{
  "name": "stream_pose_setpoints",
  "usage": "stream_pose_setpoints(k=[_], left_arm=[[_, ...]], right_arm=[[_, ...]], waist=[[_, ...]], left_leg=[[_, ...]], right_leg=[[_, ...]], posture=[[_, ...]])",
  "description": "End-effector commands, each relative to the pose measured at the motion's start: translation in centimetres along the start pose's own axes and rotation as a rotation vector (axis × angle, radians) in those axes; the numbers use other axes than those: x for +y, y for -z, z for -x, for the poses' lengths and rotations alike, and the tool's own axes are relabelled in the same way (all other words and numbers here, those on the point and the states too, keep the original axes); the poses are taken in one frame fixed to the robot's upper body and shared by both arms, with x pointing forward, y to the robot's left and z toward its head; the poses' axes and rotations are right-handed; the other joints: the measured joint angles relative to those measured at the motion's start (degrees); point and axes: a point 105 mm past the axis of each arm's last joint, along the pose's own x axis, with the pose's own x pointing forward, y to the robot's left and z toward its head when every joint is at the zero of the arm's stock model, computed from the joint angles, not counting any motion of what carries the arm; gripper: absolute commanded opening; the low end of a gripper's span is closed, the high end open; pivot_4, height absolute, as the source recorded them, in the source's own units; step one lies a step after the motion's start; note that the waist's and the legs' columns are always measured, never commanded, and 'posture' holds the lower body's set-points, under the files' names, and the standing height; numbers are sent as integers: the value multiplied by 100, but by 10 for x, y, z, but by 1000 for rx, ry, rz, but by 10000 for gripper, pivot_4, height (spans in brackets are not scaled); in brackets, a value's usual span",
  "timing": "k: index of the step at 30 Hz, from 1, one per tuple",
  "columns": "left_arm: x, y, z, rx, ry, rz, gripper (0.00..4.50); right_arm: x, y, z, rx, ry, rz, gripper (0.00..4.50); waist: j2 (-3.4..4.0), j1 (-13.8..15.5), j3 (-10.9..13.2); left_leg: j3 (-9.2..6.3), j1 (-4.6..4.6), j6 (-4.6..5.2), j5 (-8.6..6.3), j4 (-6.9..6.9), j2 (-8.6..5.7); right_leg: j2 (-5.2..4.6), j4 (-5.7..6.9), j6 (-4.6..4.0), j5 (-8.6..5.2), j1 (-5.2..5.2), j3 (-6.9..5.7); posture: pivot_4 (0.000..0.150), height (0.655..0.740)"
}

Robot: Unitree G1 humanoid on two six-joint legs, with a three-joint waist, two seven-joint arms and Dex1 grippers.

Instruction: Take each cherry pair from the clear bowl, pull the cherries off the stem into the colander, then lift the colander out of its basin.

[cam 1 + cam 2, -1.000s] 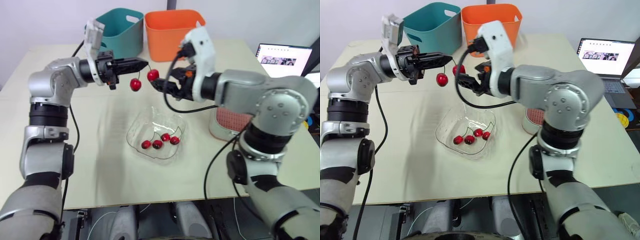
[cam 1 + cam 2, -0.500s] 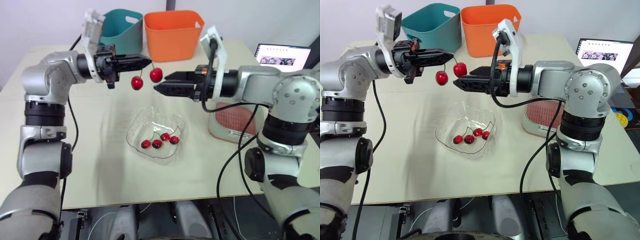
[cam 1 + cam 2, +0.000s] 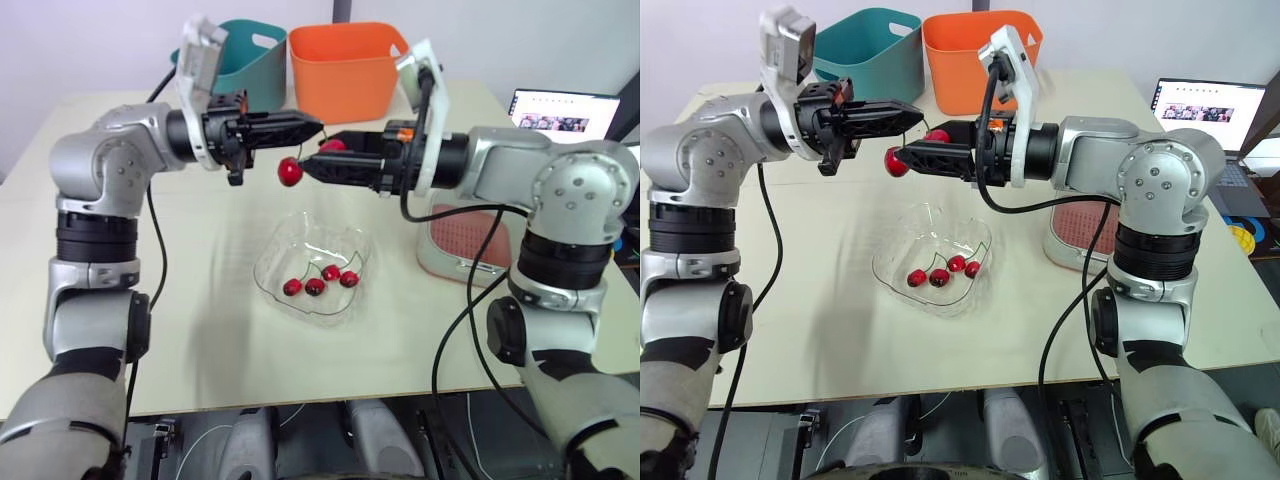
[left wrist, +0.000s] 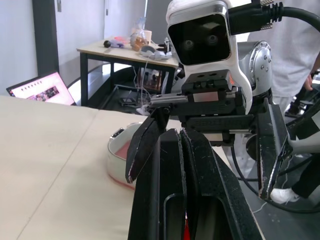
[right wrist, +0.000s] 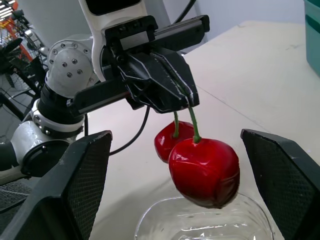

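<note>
The left claw [image 3: 312, 127] is pinched tight on the thin green stem [image 5: 192, 125] of a cherry pair [image 5: 202, 170], which hangs in the air above the clear bowl [image 3: 262, 272]. The right claw [image 3: 318, 158] meets it with fingers spread wide, one on either side of the nearer fruit. The cherries look light, glossy and likely slippery, with flesh that would bruise under a hard squeeze. The stem looks frail, so the fruit's round body is the sounder place to close on, and gently. The right wrist view shows clear gaps between both fingers and the fruit, which the head views leave hard to judge. The head views show more cherries [image 3: 315, 287] lying in the bowl, and the pink colander [image 3: 455, 235] sitting in its white basin [image 3: 440, 268], well apart on the surface [image 3: 200, 330] to the robot's right.
</note>
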Motion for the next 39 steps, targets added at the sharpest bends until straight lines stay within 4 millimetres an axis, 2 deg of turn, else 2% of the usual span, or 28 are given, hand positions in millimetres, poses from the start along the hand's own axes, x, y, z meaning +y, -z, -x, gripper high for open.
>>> stream_pose_setpoints(k=[1, 4, 11, 12, 17, 20, 24, 27, 29, 32, 37, 39], left_arm=[[-4, -15, 2, -43, 6, -47, 0], [-4, -15, 1, -44, 8, -47, 0], [-3, -14, 3, -39, -1, -45, 0], [-3, -14, 4, -39, -4, -46, 0], [1, -18, 6, -43, -18, -57, 0], [2, -21, 7, -42, -21, -72, 0], [3, -22, 7, -43, -21, -74, 0], [4, -18, 6, -40, -23, -73, 0], [5, -11, 5, -33, -30, -73, 0], [5, 0, 4, -6, -46, -87, 0], [5, 10, 3, 4, -55, -92, 0], [6, 10, 3, -1, -59, -90, 0]], right_arm=[[4, -6, 2, -31, -14, 16, 42574], [3, -3, 0, -29, -10, 6, 35518], [2, 0, 0, -26, -8, -4, 11333], [2, 1, 0, -24, -7, -4, 9594], [3, 12, 1, 14, -17, -15, 9413], [6, 34, 3, 78, -28, -40, 9413], [6, 50, 4, 114, -21, -63, 9413], [-2, 48, 13, 90, 43, -57, 9413], [-18, 36, 34, 40, 161, -11, 9413], [-40, 27, 76, 27, 355, 80, 9413], [-74, 38, 151, 132, 670, 200, 9413], [-81, 49, 169, 196, 737, 225, 9413]], waist=[[0, -1, 0], [0, 0, 0], [0, 1, 0], [0, 1, 0], [0, 2, 0], [0, 3, 0], [0, 1, 0], [0, 4, 0], [0, 16, 0], [0, 130, 0], [-1, 218, 0], [-1, 225, -1]], left_leg=[[0, 0, 0, 0, 0, 0], [0, 0, 0, 0, 1, 0], [0, 0, 0, 0, 1, 0], [0, 0, 0, 0, 2, 0], [0, 0, 0, 0, 3, 0], [-1, 0, 0, 0, 3, 0], [-1, -1, 0, 0, 5, -1], [-1, 0, 0, 0, 6, -1], [-1, -1, 0, 0, 7, -1], [1, -1, 0, 0, 8, -5], [3, -2, 0, 0, 13, -6], [7, 0, 0, 0, 16, -6]], right_leg=[[0, 0, 0, 0, 0, 0], [0, 1, 0, 0, 0, 0], [0, 1, 0, 0, 0, 0], [0, 1, 0, 0, 0, 0], [0, 1, 0, 0, 1, 0], [1, 1, 0, 0, 1, 0], [0, 2, 0, 0, 1, 1], [0, 4, 0, 0, 1, 0], [-1, 4, 1, 0, 1, 1], [-4, -3, 1, 0, 4, 2], [-3, -12, -2, -2, 10, 3], [-3, -12, -1, -1, 11, 6]], posture=[[1500, 7400], [1500, 7400], [1500, 7400], [1500, 7400], [1500, 7400], [1500, 7400], [1500, 7400], [1500, 7400], [1500, 7400], [1500, 7400], [1500, 7400], [1500, 7400]])
